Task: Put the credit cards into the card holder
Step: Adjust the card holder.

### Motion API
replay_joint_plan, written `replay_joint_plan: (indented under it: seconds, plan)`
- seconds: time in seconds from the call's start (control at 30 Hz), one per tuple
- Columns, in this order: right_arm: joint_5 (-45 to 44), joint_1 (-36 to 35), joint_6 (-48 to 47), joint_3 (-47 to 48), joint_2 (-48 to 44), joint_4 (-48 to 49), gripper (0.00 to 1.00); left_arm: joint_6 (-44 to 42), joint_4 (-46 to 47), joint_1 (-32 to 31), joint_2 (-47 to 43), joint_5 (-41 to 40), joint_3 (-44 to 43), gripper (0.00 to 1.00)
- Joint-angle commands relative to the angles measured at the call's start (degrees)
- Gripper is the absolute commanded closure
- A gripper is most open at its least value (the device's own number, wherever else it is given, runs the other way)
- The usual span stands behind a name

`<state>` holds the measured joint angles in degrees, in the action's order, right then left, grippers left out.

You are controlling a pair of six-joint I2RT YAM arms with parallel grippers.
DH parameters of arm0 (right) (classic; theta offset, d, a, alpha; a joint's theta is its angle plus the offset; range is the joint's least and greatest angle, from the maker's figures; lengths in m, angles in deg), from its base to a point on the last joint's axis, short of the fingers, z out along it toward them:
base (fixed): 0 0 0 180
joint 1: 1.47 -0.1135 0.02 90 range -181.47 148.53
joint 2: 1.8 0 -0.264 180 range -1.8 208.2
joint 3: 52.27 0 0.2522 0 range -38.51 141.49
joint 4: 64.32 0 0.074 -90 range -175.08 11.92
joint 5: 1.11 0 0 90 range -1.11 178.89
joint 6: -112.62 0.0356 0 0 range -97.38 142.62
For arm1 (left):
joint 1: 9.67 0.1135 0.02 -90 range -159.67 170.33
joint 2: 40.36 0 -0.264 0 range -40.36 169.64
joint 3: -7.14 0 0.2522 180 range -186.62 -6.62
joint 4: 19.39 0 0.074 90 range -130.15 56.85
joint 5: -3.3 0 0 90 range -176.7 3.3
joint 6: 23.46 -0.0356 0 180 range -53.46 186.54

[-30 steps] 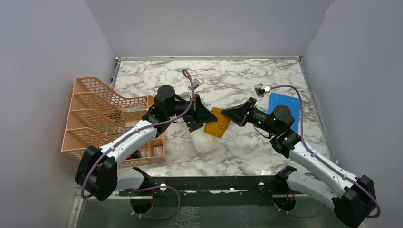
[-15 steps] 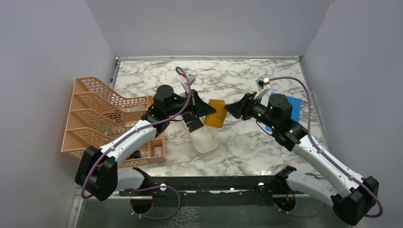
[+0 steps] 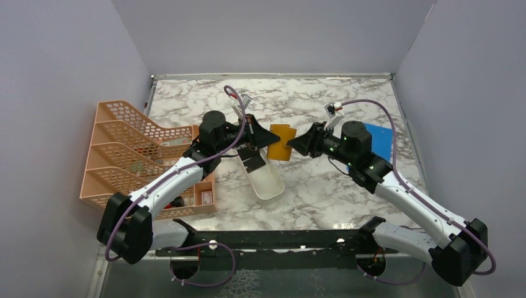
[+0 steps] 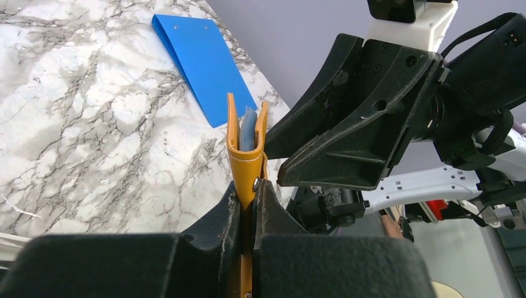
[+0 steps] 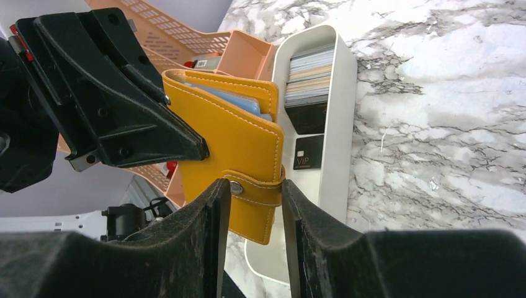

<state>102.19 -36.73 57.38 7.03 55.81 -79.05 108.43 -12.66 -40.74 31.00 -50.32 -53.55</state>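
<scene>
The orange-tan card holder [image 3: 282,141] hangs folded above the table between the two arms, pale blue pockets showing at its top edge [image 4: 247,127]. My left gripper [image 4: 248,189] is shut on its left edge. My right gripper [image 5: 255,183] stands part open, one finger on each side of the snap strap [image 5: 257,191]; I cannot tell if they press it. The credit cards [image 5: 313,68] lie stacked in the white tray [image 5: 341,133], pale ones at the far end. A black one marked VIP [image 5: 308,152] lies nearer.
The white tray [image 3: 265,179] lies just under and left of the holder. A peach mesh file rack [image 3: 130,152] fills the left side. A bright blue flat sheet [image 3: 379,139] lies on the marble behind my right arm. Grey walls close in three sides.
My right gripper has opened. The left arm has carried the holder a little up and away from the bases, turning it more upright.
</scene>
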Motion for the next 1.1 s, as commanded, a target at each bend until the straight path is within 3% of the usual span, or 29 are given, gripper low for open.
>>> replay_joint_plan:
  seconds: [0.0,0.57,0.9,1.0,1.07]
  plan:
    - [1.7,-1.0,0.8,-0.1,1.2,3.8,0.60,1.1,1.5,0.4,-0.6,-1.6,-1.3,1.00]
    - [-0.9,-4.6,0.0,0.9,5.6,5.7,0.55,2.6,1.7,0.4,0.5,-0.8,-2.4,1.00]
    - [-1.6,-6.4,-0.9,1.4,7.2,5.8,0.46,2.4,1.7,0.4,1.2,-1.7,-2.0,1.00]
    - [-4.0,-6.7,-1.5,1.5,7.5,4.6,0.52,2.5,1.7,0.4,0.9,-1.6,-1.9,1.00]
    - [-6.6,-6.9,-2.3,1.6,7.5,3.0,0.65,2.6,1.7,0.4,0.5,-1.5,-1.9,1.00]
